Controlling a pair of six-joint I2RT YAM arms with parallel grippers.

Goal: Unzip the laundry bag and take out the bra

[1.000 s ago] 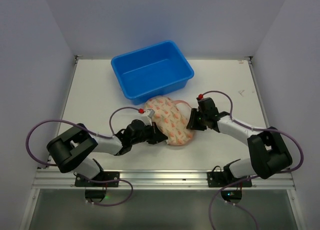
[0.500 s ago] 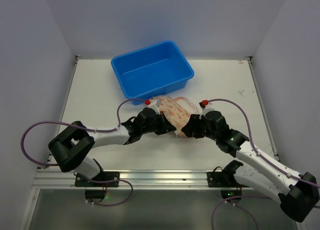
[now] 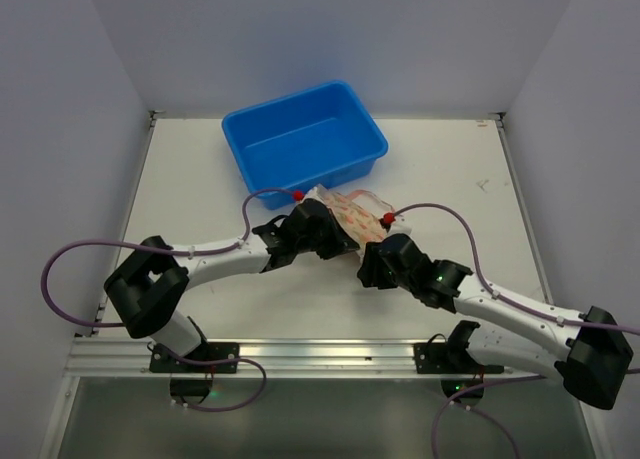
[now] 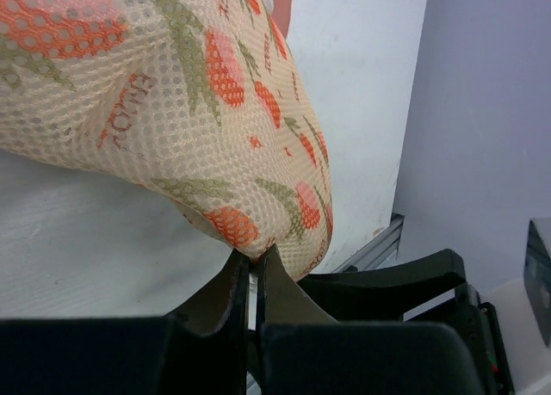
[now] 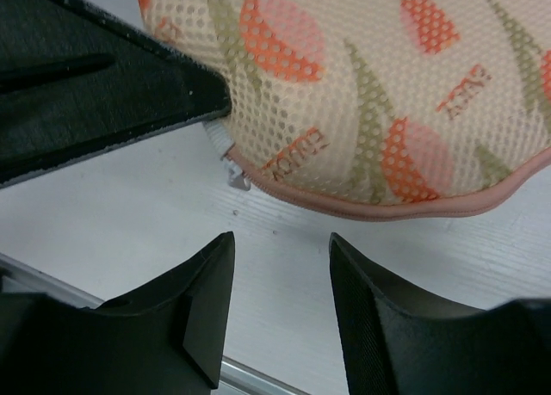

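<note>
- Pinching the laundry bag (image 4: 172, 85) at its rim, my left fingers (image 4: 234, 285) are pressed together on a small fold of the cream, orange-flowered mesh. The rounded pouch bulges away from the grip.
- My right fingers (image 5: 205, 299) stand apart with bare white counter (image 5: 112, 231) showing between them. They are just short of the pouch's pink edging (image 5: 387, 210) and are not touching it.
- From the right wrist, one dark finger of my left hand (image 5: 95, 77) reaches in from the upper left. Its tip meets the corner of the pouch where the pink edging ends.
- A small pale tab (image 5: 236, 178) hangs at that corner. It is too small to tell what it is.
- From above, the pouch lies mid-counter between my two wrists. My left arm (image 3: 215, 266) reaches in from the near left and my right arm (image 3: 500, 304) from the near right, and only the left hand grips the bag's near end.
- A blue bin (image 3: 305, 139) sits just beyond the pouch, toward the back of the counter. The pouch's far edge is close to the bin's near wall, and I cannot tell whether the two touch.
- Only the printed outer mesh and pink trim of the pouch are on show, and I cannot tell from these views how far the zipper is drawn.
</note>
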